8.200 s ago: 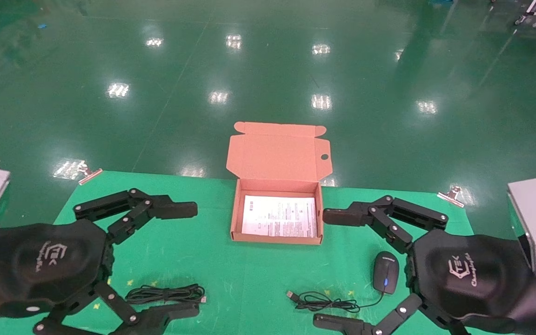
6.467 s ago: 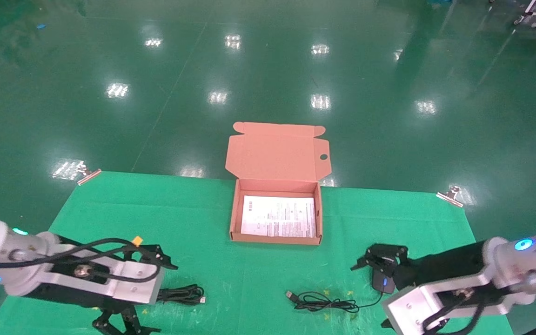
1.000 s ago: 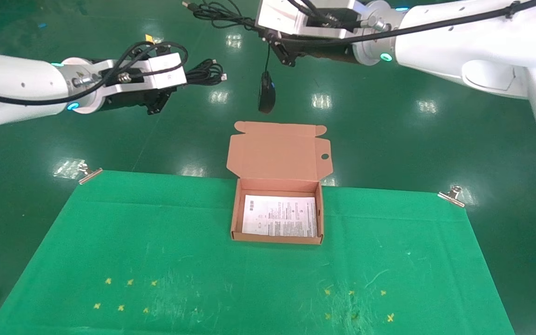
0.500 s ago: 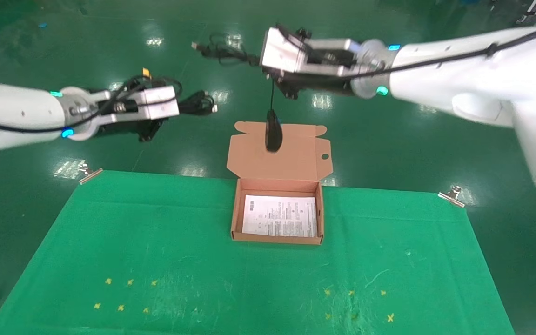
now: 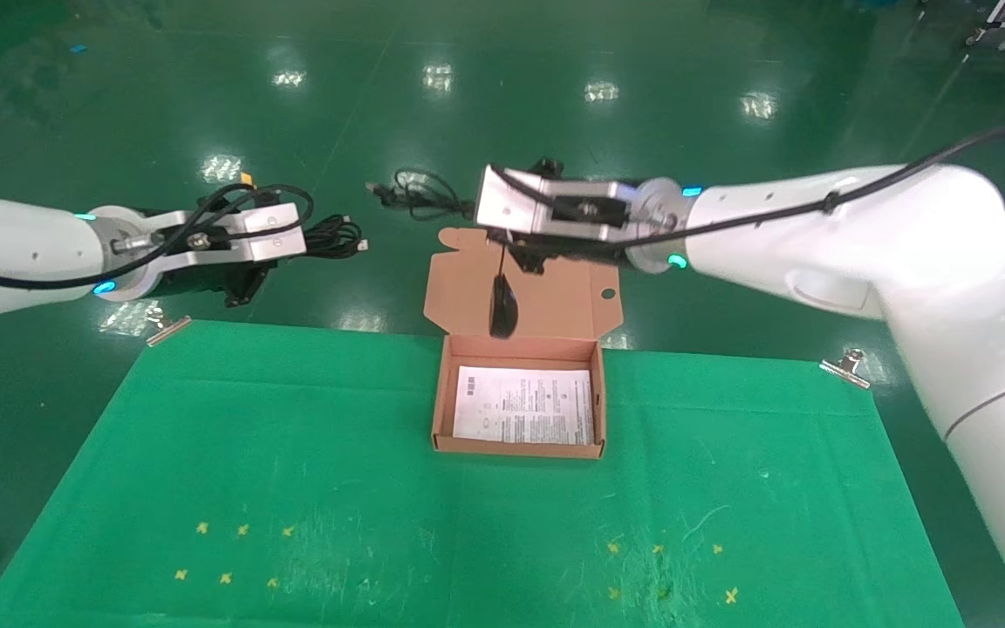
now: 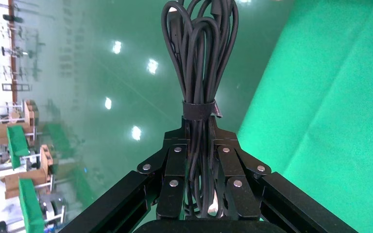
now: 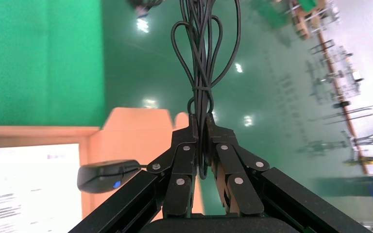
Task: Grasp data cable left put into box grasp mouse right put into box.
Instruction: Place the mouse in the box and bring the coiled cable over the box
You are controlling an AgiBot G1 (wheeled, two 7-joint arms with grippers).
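Note:
The open brown box [image 5: 439, 403] sits on the green mat with a white printed sheet [image 5: 523, 404] inside and its lid [image 5: 546, 292] standing up behind. My left gripper [image 5: 300, 242] hovers left of the lid, beyond the mat's far edge, shut on the bundled black data cable [image 5: 333, 238], which sticks out past the fingers [image 6: 199, 73]. My right gripper [image 5: 480, 211] is shut on the mouse's thin coiled cord [image 5: 415, 192] [image 7: 201, 63]. The black mouse [image 5: 502, 314] [image 7: 104, 175] dangles from it by the cord, in front of the lid and just above the box's back wall.
The green mat [image 5: 293, 488] covers the table, held by metal clips at its far corners [image 5: 167, 327] [image 5: 847, 366]. Small yellow marks [image 5: 232, 554] dot its near part. Shiny green floor lies beyond.
Both arms came down from high above the box. The mouse has sunk from the lid's top edge to just over the back wall. The left gripper has dropped lower with the cable.

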